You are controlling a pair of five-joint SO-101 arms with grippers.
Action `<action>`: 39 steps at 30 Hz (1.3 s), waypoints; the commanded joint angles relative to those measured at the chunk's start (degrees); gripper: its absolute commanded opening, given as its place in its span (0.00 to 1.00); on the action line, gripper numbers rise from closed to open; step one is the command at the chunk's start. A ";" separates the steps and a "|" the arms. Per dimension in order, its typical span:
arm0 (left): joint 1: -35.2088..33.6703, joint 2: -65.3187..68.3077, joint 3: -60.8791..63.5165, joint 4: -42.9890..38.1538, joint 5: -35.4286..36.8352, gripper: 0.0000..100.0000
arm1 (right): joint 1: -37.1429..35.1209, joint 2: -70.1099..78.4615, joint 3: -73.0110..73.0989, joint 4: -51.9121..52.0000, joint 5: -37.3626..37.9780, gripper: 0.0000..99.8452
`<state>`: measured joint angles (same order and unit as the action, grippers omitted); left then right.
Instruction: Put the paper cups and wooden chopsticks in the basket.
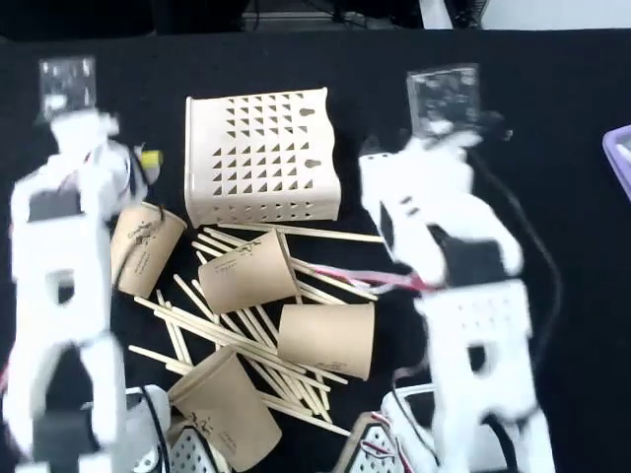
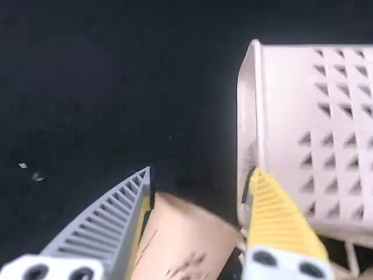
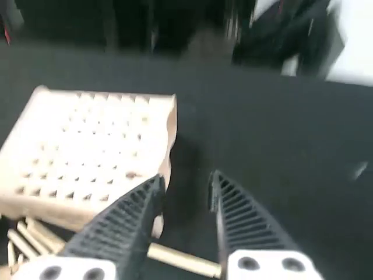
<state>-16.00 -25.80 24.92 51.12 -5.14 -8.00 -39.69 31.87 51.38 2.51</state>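
The white perforated basket [image 1: 261,158] lies on its side on the black table. Several brown paper cups lie in front of it, among them one at the left [image 1: 144,248], one in the middle [image 1: 246,271] and one to the right [image 1: 327,340]. Wooden chopsticks [image 1: 246,335] are scattered under and around them. My left gripper [image 2: 201,175] is open beside the basket [image 2: 315,134], its grey and yellow fingers on either side of the left cup [image 2: 180,239]. My right gripper [image 3: 186,178] is open over bare table next to the basket [image 3: 87,157], above one chopstick [image 3: 180,262].
A fourth cup [image 1: 227,409] lies near the front edge between the arm bases. A red cable [image 1: 375,279] runs from the right arm across the chopsticks. A purple object [image 1: 619,153] sits at the table's right edge. Black table stretches behind the basket.
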 commanded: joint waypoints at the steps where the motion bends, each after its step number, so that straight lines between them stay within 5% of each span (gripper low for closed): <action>1: 3.47 17.76 -21.93 5.10 3.16 0.28 | -0.53 4.18 5.41 -8.53 0.09 0.13; 8: 4.79 40.44 -42.68 13.89 3.08 0.28 | 1.85 5.67 16.75 -21.19 0.26 0.13; 16: 0.22 55.30 -59.03 25.85 2.99 0.28 | 1.85 5.67 20.18 -23.74 0.18 0.13; 22: -2.42 59.69 -61.67 27.78 -0.88 0.28 | 0.97 5.67 20.35 -23.74 0.44 0.13; 28: -2.68 56.62 -71.69 31.91 3.43 0.28 | 0.88 5.67 20.35 -23.74 0.44 0.13; 39: 8.40 62.33 -80.04 38.95 5.45 0.28 | 0.88 5.76 20.53 -23.74 0.53 0.13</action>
<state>-10.11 35.30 -51.56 89.98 -0.13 -7.47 -34.24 52.88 29.05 2.51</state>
